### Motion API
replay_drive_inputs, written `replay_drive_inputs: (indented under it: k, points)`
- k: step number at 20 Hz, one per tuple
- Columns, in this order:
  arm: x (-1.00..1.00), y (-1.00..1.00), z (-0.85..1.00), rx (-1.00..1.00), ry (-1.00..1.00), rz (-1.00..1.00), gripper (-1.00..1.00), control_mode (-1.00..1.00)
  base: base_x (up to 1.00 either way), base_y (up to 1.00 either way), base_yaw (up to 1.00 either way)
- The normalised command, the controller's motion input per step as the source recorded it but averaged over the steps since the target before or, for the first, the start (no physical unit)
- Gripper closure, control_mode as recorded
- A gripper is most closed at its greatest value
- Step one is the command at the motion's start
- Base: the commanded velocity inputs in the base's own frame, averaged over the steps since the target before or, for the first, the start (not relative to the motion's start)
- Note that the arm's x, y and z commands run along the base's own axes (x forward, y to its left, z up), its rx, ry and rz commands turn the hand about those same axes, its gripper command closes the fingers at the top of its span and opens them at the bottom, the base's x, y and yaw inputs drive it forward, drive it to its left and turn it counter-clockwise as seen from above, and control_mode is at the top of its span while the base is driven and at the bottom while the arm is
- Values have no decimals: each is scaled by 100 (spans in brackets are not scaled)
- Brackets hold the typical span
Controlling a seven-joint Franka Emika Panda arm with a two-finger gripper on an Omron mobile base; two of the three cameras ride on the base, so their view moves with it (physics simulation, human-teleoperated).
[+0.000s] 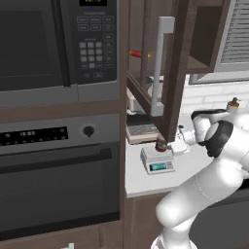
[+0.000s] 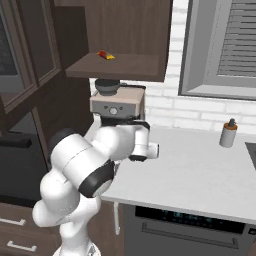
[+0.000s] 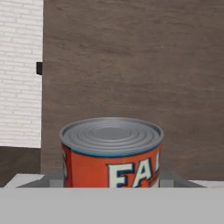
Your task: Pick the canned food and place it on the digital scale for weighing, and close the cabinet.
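Red canned food (image 1: 160, 143) stands upright on the digital scale (image 1: 157, 161), on the platform's back part, teal display facing out. In the hand view the can (image 3: 112, 153) sits dead centre and close, ringed silver top up, orange-red label with pale letters. Hand (image 1: 171, 146) is at the can, just right of it on the scale; its tips are hidden, but its fingers are wide apart, one on each side of the can. The scale rests on the pale bench (image 1: 141, 181) near the front edge, beside the oven (image 1: 58, 175). The cabinet door (image 1: 168, 68) hangs open over the scale, grey bar handle (image 1: 159, 65) vertical. A small red and yellow item (image 2: 105, 55) lies on the cabinet shelf. Beige coffee machine (image 2: 117, 102) sits behind the arm. Soap dispenser (image 2: 228, 132) stands well apart on the bench by the window. Microwave (image 1: 58, 44) sits above the oven.
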Motion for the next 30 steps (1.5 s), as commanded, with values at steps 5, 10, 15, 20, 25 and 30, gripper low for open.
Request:
replay_drive_inputs:
  k: [5, 10, 15, 20, 25, 30]
  points:
    - [17, 9, -22, 0, 3, -3, 100, -100, 0, 0, 0]
    - [18, 1, -32, 0, 1, 0, 100, -100, 0, 0, 0]
    - [12, 0, -29, 0, 0, 0, 100, -100, 0, 0, 0]
    - [0, 0, -7, 0, 2, 0, -100, -100, 0, 0, 0]
    - [-4, 0, 0, 0, 0, 0, -100, -100, 0, 0, 0]
    - [-26, 0, 0, 0, 1, 0, -100, -100, 0, 0, 0]
